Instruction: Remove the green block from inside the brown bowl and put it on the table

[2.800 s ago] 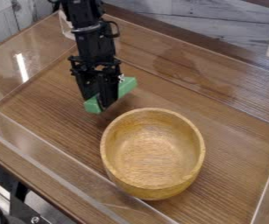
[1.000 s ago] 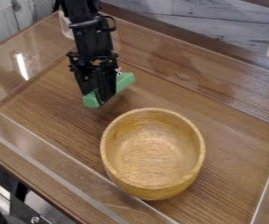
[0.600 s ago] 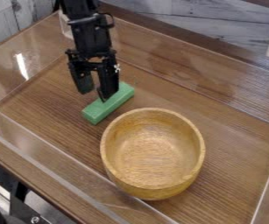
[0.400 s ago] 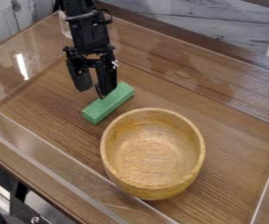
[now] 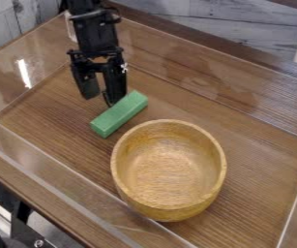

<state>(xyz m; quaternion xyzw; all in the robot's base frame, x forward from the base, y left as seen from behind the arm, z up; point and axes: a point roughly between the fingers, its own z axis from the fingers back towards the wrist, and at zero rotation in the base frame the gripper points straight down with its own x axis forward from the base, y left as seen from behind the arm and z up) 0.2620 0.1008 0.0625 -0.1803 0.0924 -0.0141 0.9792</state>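
Nearest the camera sits the brown bowl [image 5: 169,168], a thick-walled wooden round with visible grain, and its hollow is empty; taking it as the landmark, everything else lies beyond its far-left rim. Just past that rim, close beside it but apparently not touching, the green block [image 5: 118,112] lies flat on the table [image 5: 241,107], its long axis running diagonally away from the bowl. Further from the bowl again, behind and to the left of the block's middle, hangs the gripper [image 5: 98,87], pointing steeply downward with its two dark fingers spread wide and nothing between them; whether the fingertips clear the block entirely or just brush its upper edge is hard to settle from this single angle, though they look clear of it. The task therefore reads as done, with the block out of the bowl and resting on the wood. As to handling, the block looks like a small rigid bar, likely light and in no way fragile, with flat, smooth faces that could slide on the glossy tabletop if nudged sideways. Were it to be picked up again, the sensible hold would be across its narrow width near the middle of its length, fingers on the two long side faces, so it neither pivots nor tips in the grasp.
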